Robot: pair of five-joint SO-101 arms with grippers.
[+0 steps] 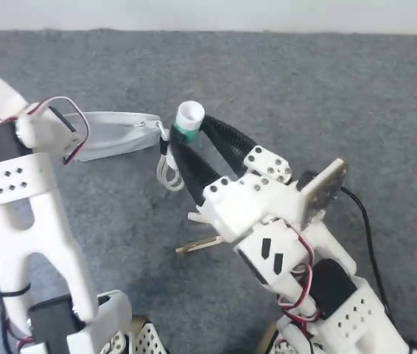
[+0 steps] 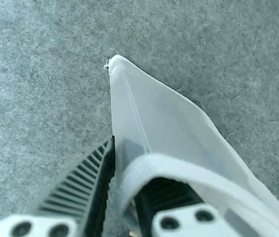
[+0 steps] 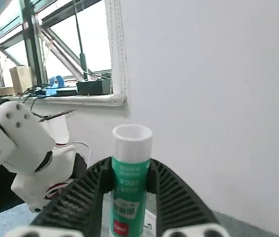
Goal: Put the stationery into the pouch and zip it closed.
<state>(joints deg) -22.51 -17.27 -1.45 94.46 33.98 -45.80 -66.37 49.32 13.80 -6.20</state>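
The glue stick (image 1: 188,122) is up off the counter (image 1: 282,81), over its middle and a little toward the far edge. It stands upright with its white cap on top. The right hand (image 1: 189,131) is closed partway onto its green barrel just under the cap, one ribbed finger on each side, as the right wrist view shows (image 3: 129,173).

It looks like a light, rigid, smooth plastic tube. My guess is it could twist or slide in the grip if it knocks against something. The barrel is the place to hold it, since a cap can pull off.

Just beside it, toward the left edge, is the pouch (image 1: 113,136). It is thin, translucent and limp, and hangs in the air. The left hand (image 2: 124,168) is pinched on the end away from the stick. One finger lies outside the wall, and the other seems to sit inside the white rim band, though I can't be sure.

Being soft, the mouth will likely sag shut unless the rim is held taut. The stiffer zip edge is the better place to hold than the film.

A white cord loop (image 1: 168,173) dangles from the pouch's end near the stick.

Nearer the front edge, a small wooden piece (image 1: 197,245) lies flat beside the right arm. I cannot tell what it is.
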